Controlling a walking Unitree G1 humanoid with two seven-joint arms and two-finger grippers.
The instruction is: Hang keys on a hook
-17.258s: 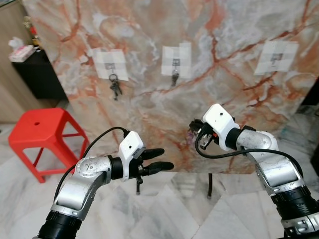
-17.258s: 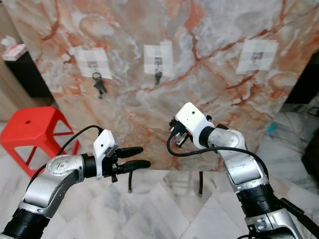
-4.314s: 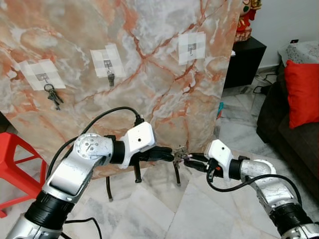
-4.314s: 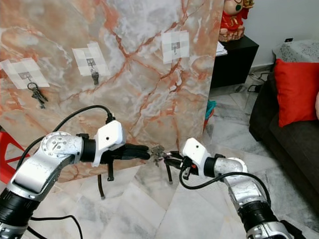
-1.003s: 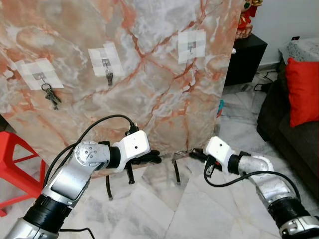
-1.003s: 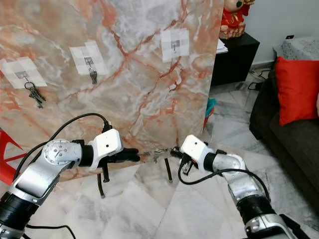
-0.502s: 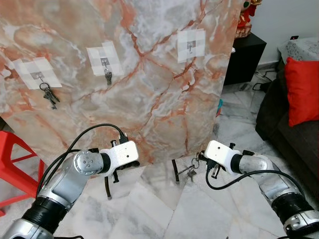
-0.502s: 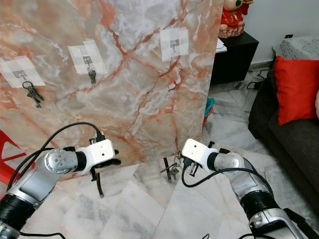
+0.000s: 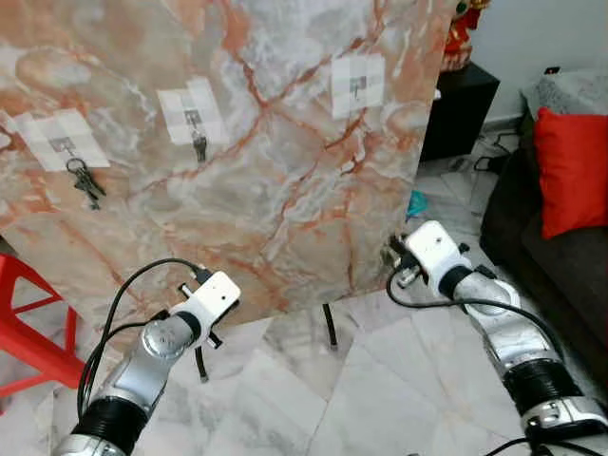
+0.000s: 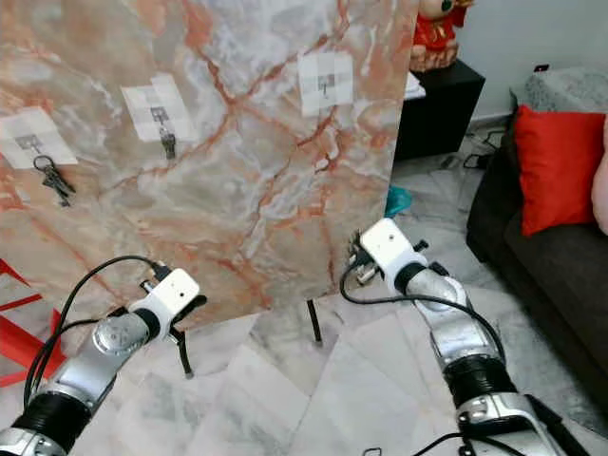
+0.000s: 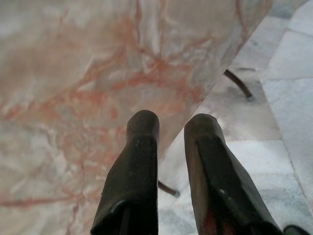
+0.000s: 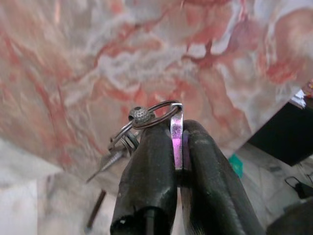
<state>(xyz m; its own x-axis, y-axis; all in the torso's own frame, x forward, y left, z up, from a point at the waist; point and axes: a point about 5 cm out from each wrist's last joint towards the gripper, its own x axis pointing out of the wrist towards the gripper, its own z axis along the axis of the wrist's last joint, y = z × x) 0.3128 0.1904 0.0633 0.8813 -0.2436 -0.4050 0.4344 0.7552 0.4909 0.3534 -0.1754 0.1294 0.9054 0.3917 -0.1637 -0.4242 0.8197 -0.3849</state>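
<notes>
Keys (image 12: 128,142) dangle light and loose beyond our right claw (image 12: 177,147), which pinches their purple tag, so we judge the stiff ring should meet the free hook (image 9: 355,88) above it.

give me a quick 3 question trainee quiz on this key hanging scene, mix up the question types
1. True or false: the right end effector is shut on the keys.
2. Multiple choice: how many of the three hooks on the marble board already carry keys? A) none B) two C) three
3. Short answer: which hook is bare, and where is it on the board?

Key
1. True; the fingers pinch the key ring.
2. B; the left hook and the middle hook each carry keys.
3. The right hook, near the board's right edge, above the right end effector.
</notes>
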